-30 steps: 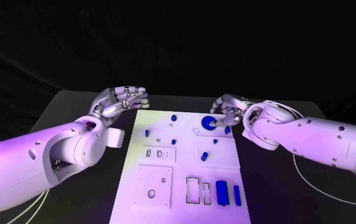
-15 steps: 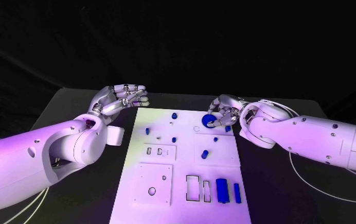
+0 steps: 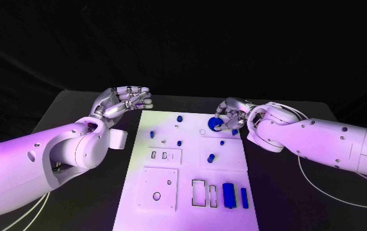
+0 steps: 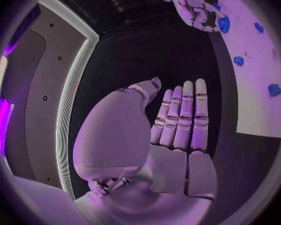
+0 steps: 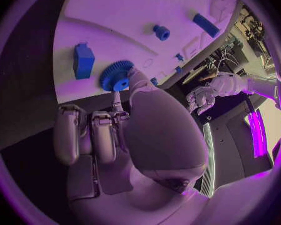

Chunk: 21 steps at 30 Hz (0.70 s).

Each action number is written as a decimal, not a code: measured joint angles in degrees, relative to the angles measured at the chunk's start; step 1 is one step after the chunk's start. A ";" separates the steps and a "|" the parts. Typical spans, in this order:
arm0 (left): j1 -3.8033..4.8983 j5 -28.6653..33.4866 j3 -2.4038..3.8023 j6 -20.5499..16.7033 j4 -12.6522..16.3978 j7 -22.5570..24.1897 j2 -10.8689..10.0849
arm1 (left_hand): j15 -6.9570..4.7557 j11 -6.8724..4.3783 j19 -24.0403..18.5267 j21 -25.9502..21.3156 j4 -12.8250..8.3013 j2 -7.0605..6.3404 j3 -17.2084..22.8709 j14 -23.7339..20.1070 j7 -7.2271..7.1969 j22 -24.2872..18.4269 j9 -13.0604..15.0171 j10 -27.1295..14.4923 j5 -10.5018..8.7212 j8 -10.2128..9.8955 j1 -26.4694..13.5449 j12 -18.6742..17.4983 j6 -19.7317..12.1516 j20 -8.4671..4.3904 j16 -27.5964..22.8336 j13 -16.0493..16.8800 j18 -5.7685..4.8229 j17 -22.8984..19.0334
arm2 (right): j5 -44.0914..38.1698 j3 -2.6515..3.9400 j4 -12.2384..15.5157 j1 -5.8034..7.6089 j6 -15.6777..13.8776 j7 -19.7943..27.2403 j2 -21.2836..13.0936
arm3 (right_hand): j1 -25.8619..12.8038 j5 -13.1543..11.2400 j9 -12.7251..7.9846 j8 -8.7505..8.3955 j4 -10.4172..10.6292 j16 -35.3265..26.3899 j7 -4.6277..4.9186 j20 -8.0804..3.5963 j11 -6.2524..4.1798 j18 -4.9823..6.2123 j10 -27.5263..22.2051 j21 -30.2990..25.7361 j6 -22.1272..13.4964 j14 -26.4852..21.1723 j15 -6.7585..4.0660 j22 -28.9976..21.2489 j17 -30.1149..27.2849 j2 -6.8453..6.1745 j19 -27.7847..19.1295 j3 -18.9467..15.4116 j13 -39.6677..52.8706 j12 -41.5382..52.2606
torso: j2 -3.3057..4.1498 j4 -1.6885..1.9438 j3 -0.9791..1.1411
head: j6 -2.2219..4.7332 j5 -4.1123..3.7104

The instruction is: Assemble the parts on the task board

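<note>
Surface (image 3: pixel 84 106): black; it carries the task board lengthwise in front of me, with both my arms over it.
Task board (image 3: pixel 172 191): white plate lying flat in the middle of the surface, with raised panels and cut-outs; small blue parts lie or stand on it.
My left arm (image 3: pixel 53 151): comes in beside the board's left edge, with the forearm off the board.
My right arm (image 3: pixel 313 138): comes in beside the board's right edge, and a thin cable trails along the surface beside it.
My left hand (image 3: pixel 122 102): held near the board's far left corner, off the plate; the fingers (image 4: pixel 181 117) lie side by side, slightly curled, grasping nothing and touching no part.
My right hand (image 3: pixel 232 115): at the board's far right corner; its fingers (image 5: pixel 90 135) are curled in, and the thumb and a fingertip pinch the gear.
Blue gear (image 5: pixel 117 77): toothed blue wheel, grasped at its rim by my right hand, over the board's far right area; I cannot tell whether it touches the plate.
Long blue parts (image 3: pixel 228 197): two bars lying side by side at the board's near right end, next to rectangular cut-outs.
Blue block (image 5: pixel 84 61): on the board just beside the gear.
Small blue pegs (image 3: pixel 210 159): scattered over the board's far half, apart from one another.
</note>
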 measured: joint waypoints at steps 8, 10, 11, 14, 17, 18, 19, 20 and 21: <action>0.00 0.01 0.00 0.03 -0.05 -0.04 -0.01 | 0.00 0.00 0.00 0.00 -0.31 0.00 0.31 0.00 0.00 -0.07 0.00 0.00 0.00 -0.20 0.00 0.00 0.00 0.00 -0.22 0.00 0.00 0.11 | -0.17 0.08 -0.04 -0.09 0.01 0.00 -0.12 | 2.83 -0.01 -0.66 0.00 -0.36 0.12 0.11 0.21 0.00 -0.61 0.00 0.27 0.11 0.00 0.00 -0.01 0.00 0.12 0.20 2.84 -0.01 0.22 | 0.02 0.05 0.01 | -0.04 0.05; 0.00 0.01 0.00 0.04 -0.08 -0.05 -0.02 | 0.00 0.00 0.00 0.00 -0.31 0.00 0.31 0.00 0.00 -0.07 0.00 0.00 0.00 -0.20 0.00 0.00 0.00 0.00 -0.21 0.00 0.00 0.11 | -0.30 0.11 -0.02 -0.10 0.00 0.07 -0.16 | 3.69 -0.02 -0.97 0.00 -0.45 0.22 0.21 0.21 0.00 -0.80 0.00 0.27 0.20 0.00 0.00 0.00 -0.01 0.10 0.20 4.36 -0.01 0.22 | 0.03 0.07 0.01 | -0.08 0.02; 0.00 0.01 0.00 0.04 -0.10 -0.05 -0.02 | 0.00 0.00 0.00 0.00 -0.31 0.00 0.31 0.00 0.00 -0.07 0.00 0.00 0.00 -0.20 0.00 0.00 0.00 0.00 -0.21 0.00 0.00 0.11 | -0.38 0.13 0.01 -0.12 -0.01 0.12 -0.16 | 4.05 -0.03 -1.16 -0.01 -0.47 0.22 0.14 0.21 0.00 -0.88 0.00 0.33 0.52 0.00 0.00 -0.01 -0.01 -0.04 0.20 5.48 -0.01 0.22 | 0.03 0.08 0.01 | -0.10 -0.01; 0.00 0.01 0.00 0.06 -0.14 -0.07 -0.02 | 0.00 0.00 0.00 0.00 -0.31 0.00 0.31 0.00 0.00 -0.07 0.00 0.00 0.00 -0.20 0.00 -0.07 0.00 0.00 -0.21 0.00 0.00 0.11 | -0.66 0.17 0.13 -0.18 -0.12 0.26 -0.16 | 4.50 -0.14 -1.68 -0.16 -0.32 0.22 0.14 0.21 0.00 -0.87 0.00 0.52 1.42 0.00 0.00 -0.01 -0.01 -0.42 0.20 8.10 -0.01 0.50 | 0.04 0.08 0.02 | -0.14 -0.04; 0.00 0.01 0.00 0.07 -0.17 -0.08 -0.02 | 0.00 0.00 0.00 0.00 -0.31 0.00 0.31 0.00 0.00 -0.07 0.00 0.00 0.00 -0.20 0.00 -0.24 0.00 0.00 -0.22 0.00 0.00 0.10 | -0.92 0.20 0.26 -0.28 -0.34 0.38 -0.16 | 4.49 -0.28 -2.35 -0.54 -0.15 0.22 -0.05 -0.03 -0.01 -0.88 0.01 0.51 2.74 0.00 0.00 -0.01 -0.01 -0.43 0.44 10.42 -0.01 0.85 | 0.05 0.09 0.03 | -0.15 -0.08; 0.00 0.01 0.00 0.07 -0.18 -0.09 -0.01 | 0.00 0.00 0.00 0.00 -0.31 0.00 0.31 0.00 0.00 -0.07 0.00 0.00 0.00 -0.20 0.00 -0.24 0.00 0.00 -0.21 0.00 0.00 0.10 | -1.03 0.22 0.36 -0.31 -0.52 0.46 -0.14 | 4.49 -0.35 -2.43 -0.54 -0.11 0.22 -0.08 -0.11 -0.20 -0.88 0.19 0.77 3.14 0.00 0.00 -0.01 -0.01 -0.44 0.52 11.16 -0.01 1.04 | 0.05 0.09 0.03 | -0.17 -0.09; 0.00 0.01 0.00 0.08 -0.19 -0.10 0.00 | 0.00 0.00 0.00 0.00 -0.31 0.00 0.31 0.00 0.00 -0.07 0.00 0.00 0.00 -0.20 0.00 -0.24 0.00 0.00 -0.21 0.00 0.00 0.10 | -1.11 0.23 0.45 -0.32 -0.69 0.52 -0.13 | 4.49 -0.37 -2.51 -0.54 -0.06 0.22 -0.32 -0.11 -0.32 -0.88 0.31 0.81 3.81 0.00 0.00 -0.01 -0.01 -0.44 0.52 11.88 -0.01 1.17 | 0.05 0.09 0.03 | -0.18 -0.09; 0.00 0.01 0.00 0.08 -0.19 -0.10 0.00 | 0.00 0.00 0.00 0.00 -0.31 0.00 0.31 0.00 0.00 -0.07 0.01 0.00 0.00 -0.20 0.00 -0.24 0.00 0.00 -0.21 0.00 0.00 0.10 | -1.21 0.23 0.52 -0.34 -0.86 0.57 -0.11 | 4.64 -0.35 -2.51 -0.53 -0.11 0.22 -0.16 -0.26 -0.31 -0.88 0.31 0.84 4.05 0.00 0.00 -0.01 -0.01 -0.60 0.67 12.60 -0.01 1.17 | 0.05 0.12 0.03 | -0.19 -0.12; 0.00 0.01 0.00 0.09 -0.20 -0.11 0.00 | 0.00 0.00 0.00 0.00 -0.31 0.00 0.31 0.00 0.00 -0.07 0.01 0.00 0.00 -0.20 0.00 -0.24 0.00 0.00 -0.21 0.00 0.00 0.10 | -1.29 0.23 0.58 -0.38 -1.05 0.62 -0.11 | 4.68 -0.33 -2.53 -0.51 -0.16 0.22 -0.16 -0.41 -0.45 -0.89 0.21 0.84 4.09 0.00 0.00 -0.01 -0.01 -0.72 0.82 13.19 -0.01 1.17 | 0.05 0.12 0.03 | -0.19 -0.13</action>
